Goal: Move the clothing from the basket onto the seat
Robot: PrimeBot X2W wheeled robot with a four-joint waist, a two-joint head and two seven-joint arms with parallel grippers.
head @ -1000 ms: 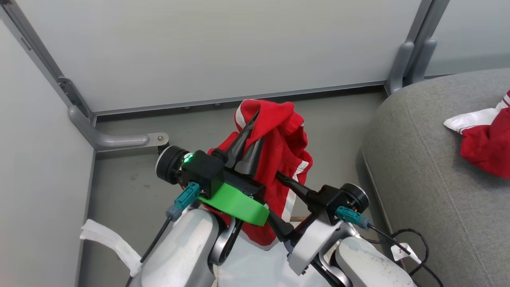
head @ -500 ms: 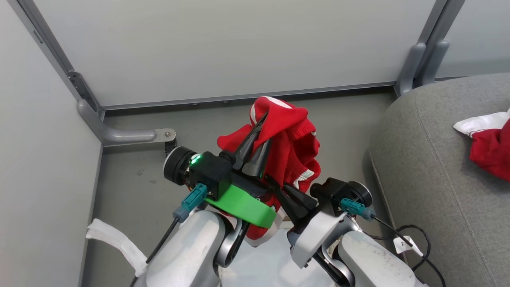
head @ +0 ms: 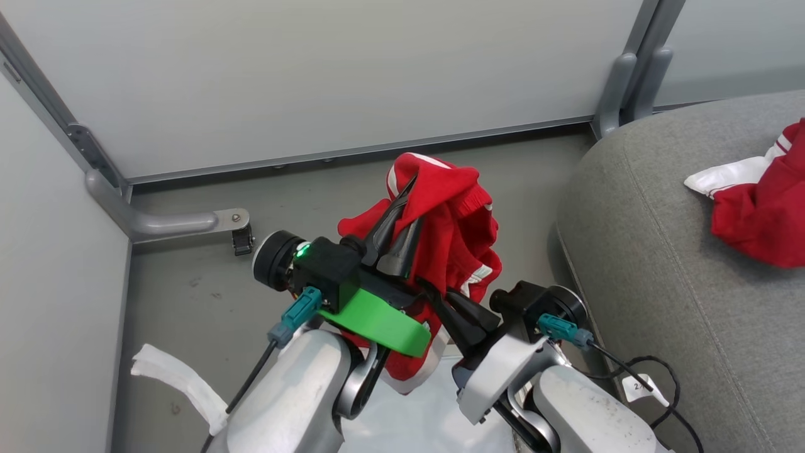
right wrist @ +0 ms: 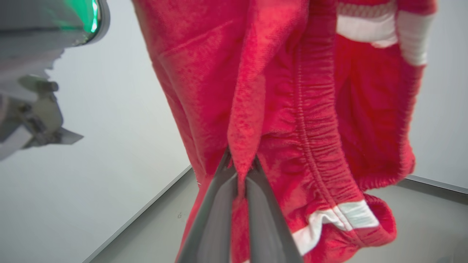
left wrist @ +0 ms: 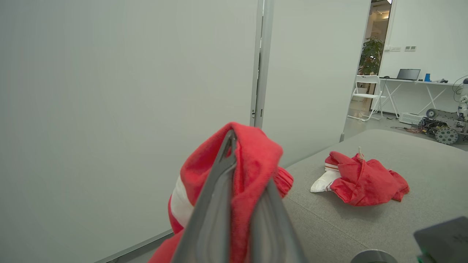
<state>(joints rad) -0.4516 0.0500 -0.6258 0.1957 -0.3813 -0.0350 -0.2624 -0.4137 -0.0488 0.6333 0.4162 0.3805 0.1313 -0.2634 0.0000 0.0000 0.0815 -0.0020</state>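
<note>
2 closed grips hold the red garment (head: 462, 242), left gripper (head: 412, 201) above right gripper (head: 435, 290) (long axis hanging downward); seat (head: 660, 251) edge nearby right, open floor (head: 283, 189) ahead.

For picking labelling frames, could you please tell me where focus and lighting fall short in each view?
Head view: evenly lit and sharp, soft shadow beside the seat. Left wrist view: left claw blurred near the lens, the garment lying on the seat crisp. Right wrist view: held clothing and right claw soft, green light glaring top left.
</note>
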